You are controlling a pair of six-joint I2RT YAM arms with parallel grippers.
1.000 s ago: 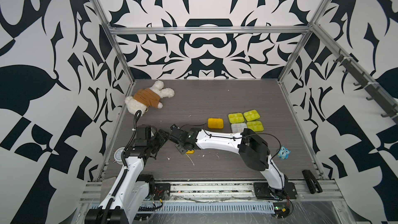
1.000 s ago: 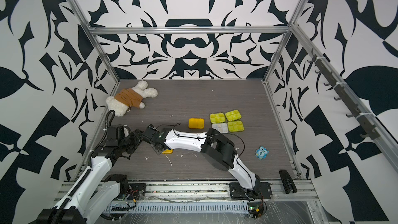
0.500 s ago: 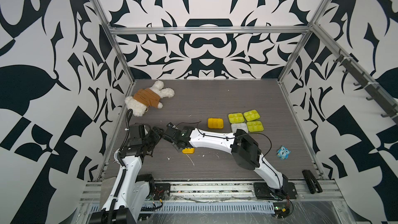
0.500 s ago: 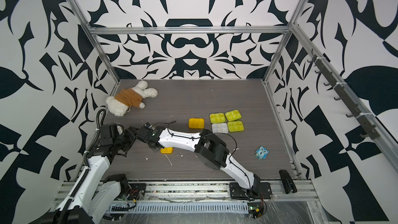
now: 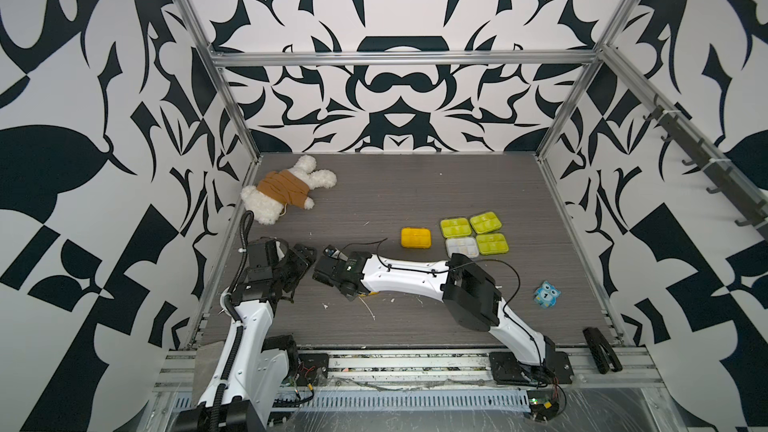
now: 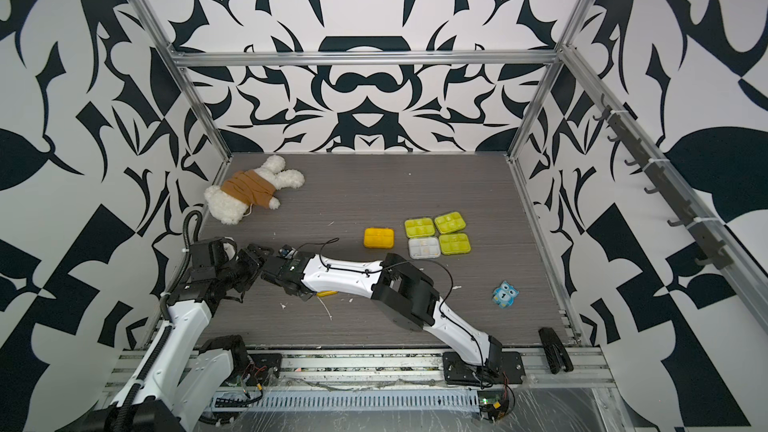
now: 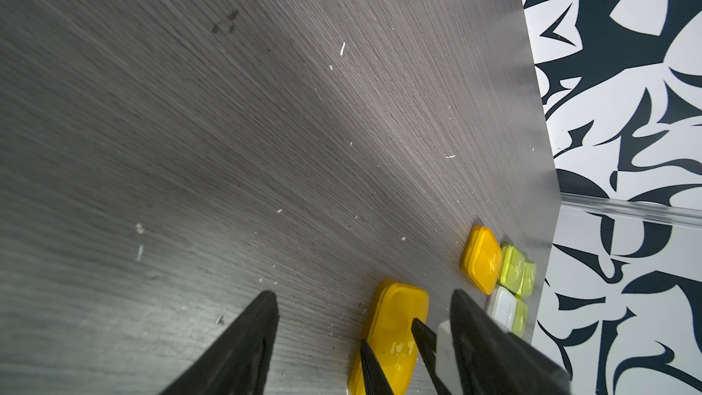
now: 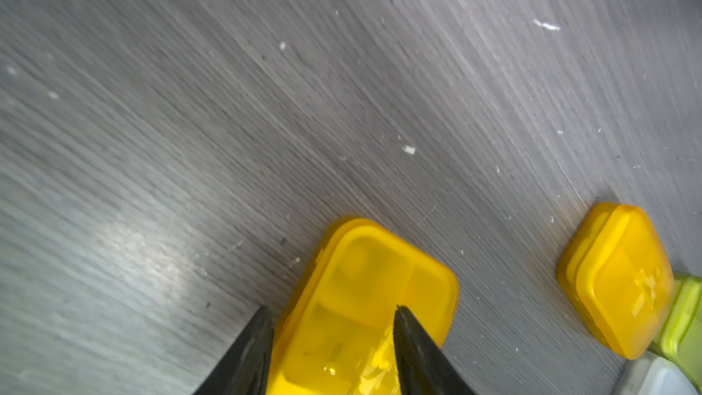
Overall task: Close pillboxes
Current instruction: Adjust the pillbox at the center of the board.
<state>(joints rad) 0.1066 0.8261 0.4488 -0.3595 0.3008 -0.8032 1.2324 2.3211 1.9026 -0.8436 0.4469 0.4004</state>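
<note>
Four clustered pillboxes [image 5: 457,228] right of lone pillbox [image 5: 415,238], plush toy [image 5: 286,189] back-left, another pillbox [image 7: 395,328] seemingly beneath right arm [image 5: 399,276]

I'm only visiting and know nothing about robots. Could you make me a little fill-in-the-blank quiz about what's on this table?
1. ___ yellow-green pillboxes lie in a block with the clear pillbox.
2. The right gripper is at one of ___ amber pillboxes.
3. The left gripper holds ___.
4. The blue toy is an ___.
Missing: three; two; nothing; owl.

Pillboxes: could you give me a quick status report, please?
Left gripper: fingers wide, empty. Right gripper: fingers apart over near amber pillbox, lid looks down. Nothing in the way.
</note>
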